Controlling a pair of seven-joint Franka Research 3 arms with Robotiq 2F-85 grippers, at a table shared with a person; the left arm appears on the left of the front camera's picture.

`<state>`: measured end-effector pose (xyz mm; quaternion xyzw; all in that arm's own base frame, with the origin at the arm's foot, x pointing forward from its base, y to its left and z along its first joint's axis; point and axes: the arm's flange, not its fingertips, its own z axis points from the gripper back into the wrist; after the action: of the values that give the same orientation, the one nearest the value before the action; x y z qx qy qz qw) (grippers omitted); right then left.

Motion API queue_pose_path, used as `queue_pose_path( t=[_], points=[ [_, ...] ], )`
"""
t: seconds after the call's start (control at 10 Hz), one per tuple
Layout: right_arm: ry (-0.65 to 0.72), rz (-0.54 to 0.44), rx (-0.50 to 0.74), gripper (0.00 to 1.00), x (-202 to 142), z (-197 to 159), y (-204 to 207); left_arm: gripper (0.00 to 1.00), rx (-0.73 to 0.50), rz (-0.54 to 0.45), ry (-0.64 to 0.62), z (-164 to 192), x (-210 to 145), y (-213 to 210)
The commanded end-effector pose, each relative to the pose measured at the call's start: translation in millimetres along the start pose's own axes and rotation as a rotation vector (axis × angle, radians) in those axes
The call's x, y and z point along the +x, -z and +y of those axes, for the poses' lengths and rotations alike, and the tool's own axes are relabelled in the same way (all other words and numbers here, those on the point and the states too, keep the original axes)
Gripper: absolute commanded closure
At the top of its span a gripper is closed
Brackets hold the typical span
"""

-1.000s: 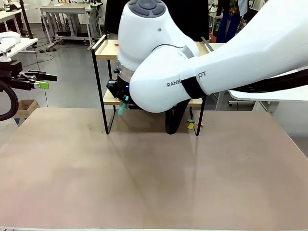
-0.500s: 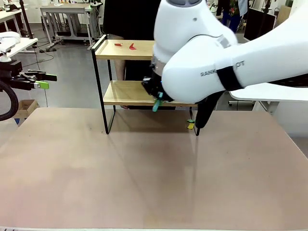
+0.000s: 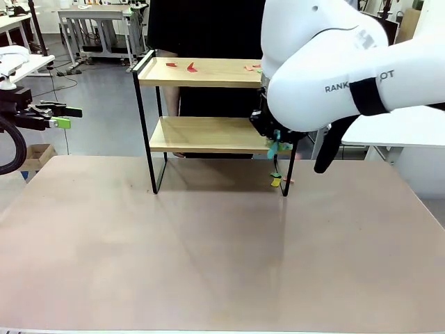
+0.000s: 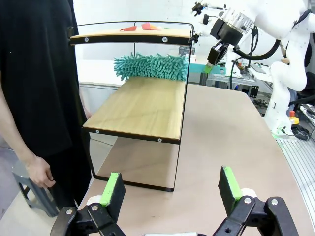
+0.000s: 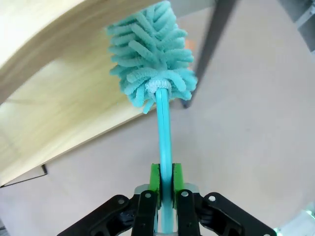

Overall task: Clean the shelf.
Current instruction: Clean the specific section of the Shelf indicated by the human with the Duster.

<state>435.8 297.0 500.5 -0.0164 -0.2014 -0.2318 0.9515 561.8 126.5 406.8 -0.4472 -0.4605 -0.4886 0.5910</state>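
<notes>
The right hand [image 5: 163,179], clamped on a teal duster [image 5: 150,54], is sweeping rightward to the lower right end of the shelf [image 3: 201,133], probably finishing that board, while the left hand [image 4: 171,189] is waiting wide open.

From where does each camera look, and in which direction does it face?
Front view: fixed on the robot's side of the table, facing across to the shelf; right arm and left gripper show.
Left wrist view: on the left wrist, facing the shelf's end and a person; its open gripper shows.
Right wrist view: on the right wrist, facing the lower board; the right gripper, shut on the duster, shows.
Both wrist views share the duster.
</notes>
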Motion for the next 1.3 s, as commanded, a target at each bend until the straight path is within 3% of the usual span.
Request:
queue_pose_path(
  t=[0.0, 0.2, 0.3, 0.5, 0.7, 0.9, 1.2],
  points=[
    [-0.002, -0.094, -0.079, 0.87, -6.6, -15.5, -12.6, 0.00, 0.002, -0.001, 0.009, -1.3, 2.7, 0.2],
    [-0.051, -0.119, 0.054, 0.87, -27.0, -7.9, -31.6, 0.00, 0.002, -0.001, 0.009, -1.3, 2.7, 0.2],
    [-0.041, -0.065, -0.028, 0.87, -5.9, -6.1, -13.9, 0.00, 0.002, -0.001, 0.009, -1.3, 2.7, 0.2],
    [-0.068, -0.088, 0.008, 0.87, -19.7, -0.5, -28.4, 0.00, 0.002, -0.001, 0.009, -1.3, 2.7, 0.2],
    [-0.159, -0.084, 0.206, 0.87, -21.6, -19.6, -36.9, 0.00, 0.002, -0.001, 0.009, -1.3, 2.7, 0.2],
    [-0.230, -0.085, 0.291, 0.87, -23.4, -43.2, -46.5, 0.00, 0.002, -0.001, 0.009, -1.3, 2.7, 0.2],
    [-0.405, 0.023, 0.427, 0.87, -20.9, -64.8, -51.3, 0.00, 0.002, -0.001, 0.009, -1.3, 2.7, 0.2]
  ],
)
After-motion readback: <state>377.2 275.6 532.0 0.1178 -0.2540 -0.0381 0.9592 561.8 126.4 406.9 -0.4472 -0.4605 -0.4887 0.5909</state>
